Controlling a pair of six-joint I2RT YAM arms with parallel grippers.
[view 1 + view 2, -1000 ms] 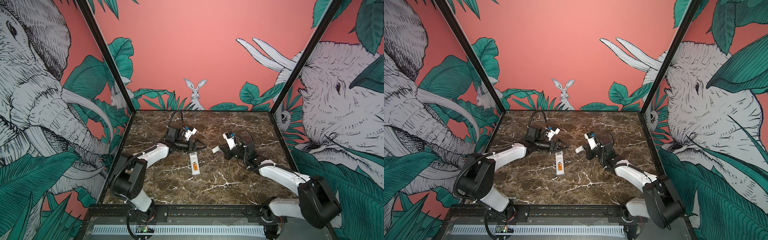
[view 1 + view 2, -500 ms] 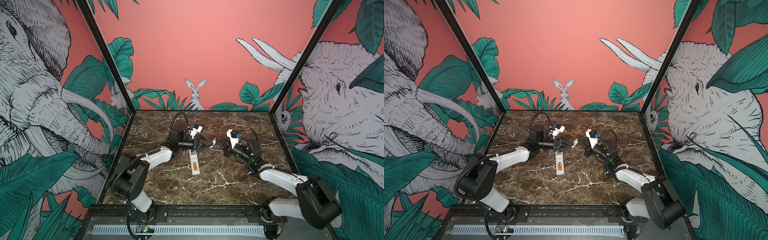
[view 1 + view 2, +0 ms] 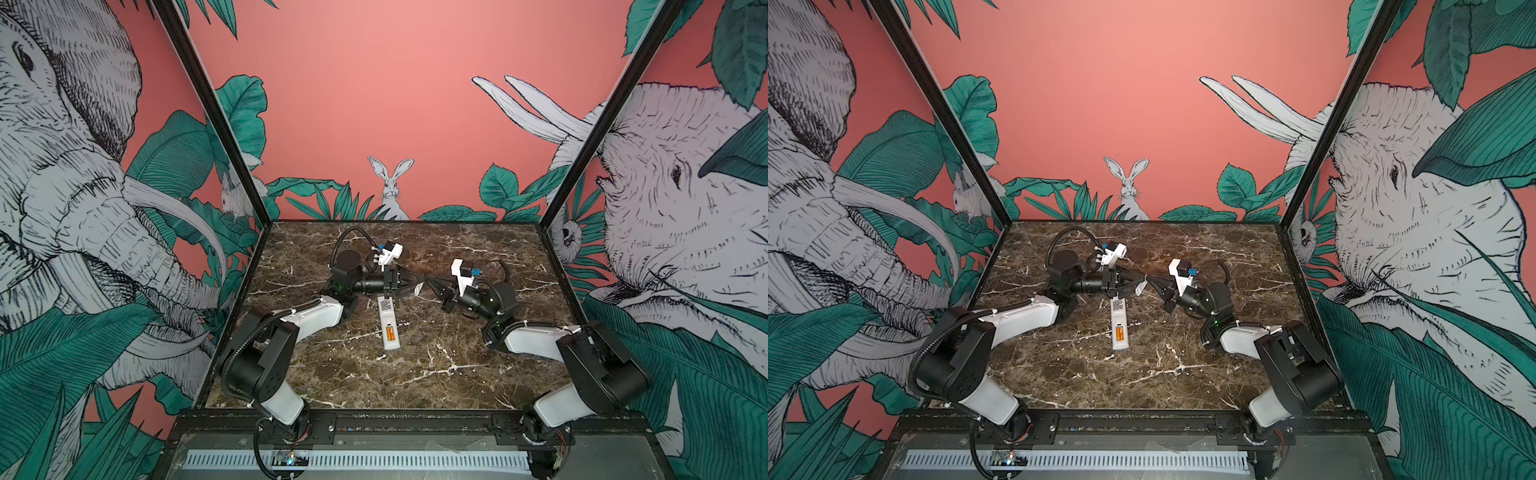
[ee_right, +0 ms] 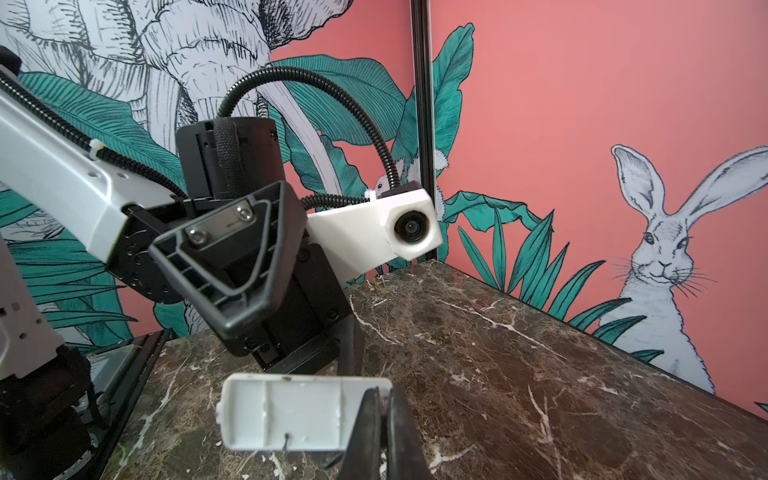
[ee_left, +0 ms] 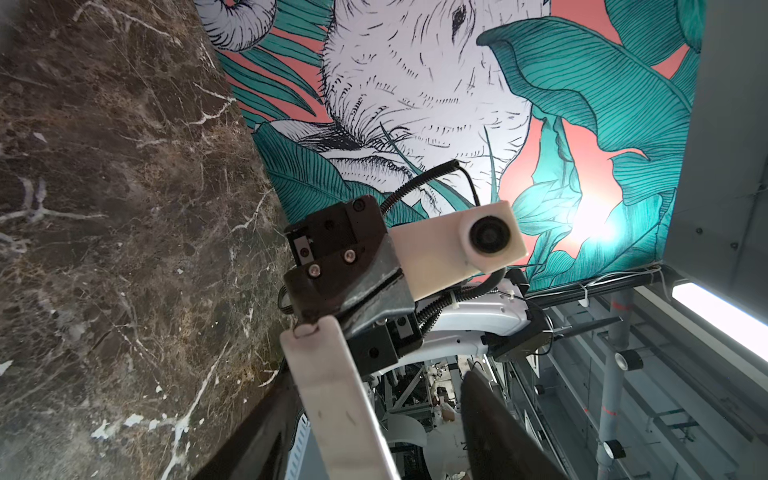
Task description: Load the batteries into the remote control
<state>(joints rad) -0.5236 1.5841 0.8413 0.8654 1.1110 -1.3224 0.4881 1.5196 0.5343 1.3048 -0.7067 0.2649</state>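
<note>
The remote control [image 3: 388, 320] [image 3: 1119, 328] lies back up in the middle of the marble table. Its compartment is open and the two orange batteries [image 3: 390, 333] [image 3: 1119, 333] sit side by side in it. Above the remote's far end, my right gripper [image 3: 428, 280] [image 4: 384, 419] is shut on one end of the white battery cover [image 3: 418, 288] [image 4: 286, 413]. My left gripper [image 3: 419, 283] [image 5: 382, 374] faces it, open, with the cover [image 5: 336, 399] between its jaws. The cover lies close to one finger, and a gap shows to the other.
Both arms meet tip to tip over the far middle of the table [image 3: 415, 374]. The painted back wall [image 3: 390, 124] and the side walls with their black corner posts [image 3: 216, 124] enclose it. A black rail [image 3: 395, 419] runs along the near edge.
The right gripper lifted the cover off the table and carried it left. The left gripper swung right to meet it, and its jaws narrowed around the cover.
</note>
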